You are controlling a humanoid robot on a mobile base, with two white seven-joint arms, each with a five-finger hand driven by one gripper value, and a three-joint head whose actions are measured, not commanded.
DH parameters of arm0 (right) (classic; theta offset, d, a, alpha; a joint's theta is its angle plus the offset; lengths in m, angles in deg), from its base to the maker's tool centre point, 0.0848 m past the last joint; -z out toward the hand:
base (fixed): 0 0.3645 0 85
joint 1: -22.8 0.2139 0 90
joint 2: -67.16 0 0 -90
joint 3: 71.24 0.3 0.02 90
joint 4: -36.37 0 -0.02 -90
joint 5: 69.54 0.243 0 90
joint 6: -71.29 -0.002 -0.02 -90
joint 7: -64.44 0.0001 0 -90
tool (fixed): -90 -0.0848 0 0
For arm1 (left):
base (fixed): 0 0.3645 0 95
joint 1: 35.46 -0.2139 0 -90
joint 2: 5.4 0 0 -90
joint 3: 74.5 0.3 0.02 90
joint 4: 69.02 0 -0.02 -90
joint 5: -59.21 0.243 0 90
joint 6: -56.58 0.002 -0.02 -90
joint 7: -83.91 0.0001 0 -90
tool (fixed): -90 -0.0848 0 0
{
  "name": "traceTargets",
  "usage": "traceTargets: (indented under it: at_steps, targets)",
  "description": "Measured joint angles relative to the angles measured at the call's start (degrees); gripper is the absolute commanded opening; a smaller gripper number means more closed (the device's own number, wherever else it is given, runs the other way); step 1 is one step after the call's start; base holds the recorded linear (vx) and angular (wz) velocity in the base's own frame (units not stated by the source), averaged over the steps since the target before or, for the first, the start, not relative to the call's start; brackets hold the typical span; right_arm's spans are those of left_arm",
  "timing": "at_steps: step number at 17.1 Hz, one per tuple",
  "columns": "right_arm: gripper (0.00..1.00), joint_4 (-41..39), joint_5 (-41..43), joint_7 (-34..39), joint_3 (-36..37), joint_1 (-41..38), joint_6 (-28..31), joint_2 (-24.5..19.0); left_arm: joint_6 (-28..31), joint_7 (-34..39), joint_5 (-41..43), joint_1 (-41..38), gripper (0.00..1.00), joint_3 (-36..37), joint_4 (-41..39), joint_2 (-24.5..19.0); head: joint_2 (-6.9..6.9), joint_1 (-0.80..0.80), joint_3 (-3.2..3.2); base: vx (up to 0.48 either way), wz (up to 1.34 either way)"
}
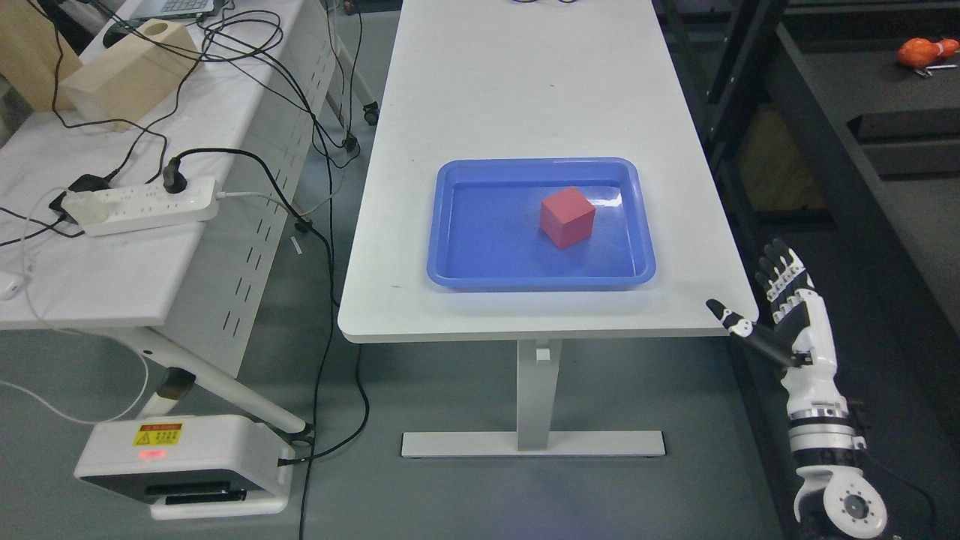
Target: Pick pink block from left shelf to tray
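Your right hand comes up from the lower right corner on its white and black arm, and its fingers are spread and relaxed, gripping nothing. The thumb sticks out to the left, its tip just beside the near right corner of the white worktop, though you cannot tell whether it touches the edge. The rest of the hand hangs off the worktop, over the dark floor beside it.

Up and to the left of those fingers sits the blue tray, lying flat near the front edge of the worktop. The pink block (it reads more red-pink under this light) rests inside the tray, right of its middle, turned so one corner points towards you. It stands well apart from the fingers, with the tray's right wall and a strip of bare worktop between.

Further left of the fingers, across a gap of grey floor, a second white table carries a power strip with black cables running from it, and a pale wooden box behind. Below that table a white device with a yellow warning label sits on the floor. Far above the fingers, at the upper right, an orange object lies on a dark shelf.
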Motion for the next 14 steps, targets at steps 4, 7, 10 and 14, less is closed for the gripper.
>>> traceTargets:
  at_steps: [4,7,10,14]
  targets:
    - [0.99,0.12,1.6,-4.53,-0.05,0.14,0.23,0.0,0.0,0.0,0.0,-0.01,1.0,0.0,0.0,0.0,0.0,0.0,0.0,-0.079,-0.09]
    - [0.99,0.18,2.96,-5.23,-0.44,0.18,0.17,0.0,0.0,0.0,0.0,-0.01,1.0,0.0,0.0,0.0,0.0,0.0,0.0,-0.046,0.05]
    - [0.99,0.21,3.87,-0.36,-1.25,0.21,-1.06,0.0,0.0,0.0,0.0,-0.01,1.0,0.0,0.0,0.0,0.0,0.0,0.0,-0.029,0.08]
    - [0.99,0.36,6.48,6.26,-2.16,0.23,-0.02,0.0,0.01,0.0,0.0,-0.01,1.0,0.0,0.0,0.0,0.0,0.0,0.0,-0.004,0.02]
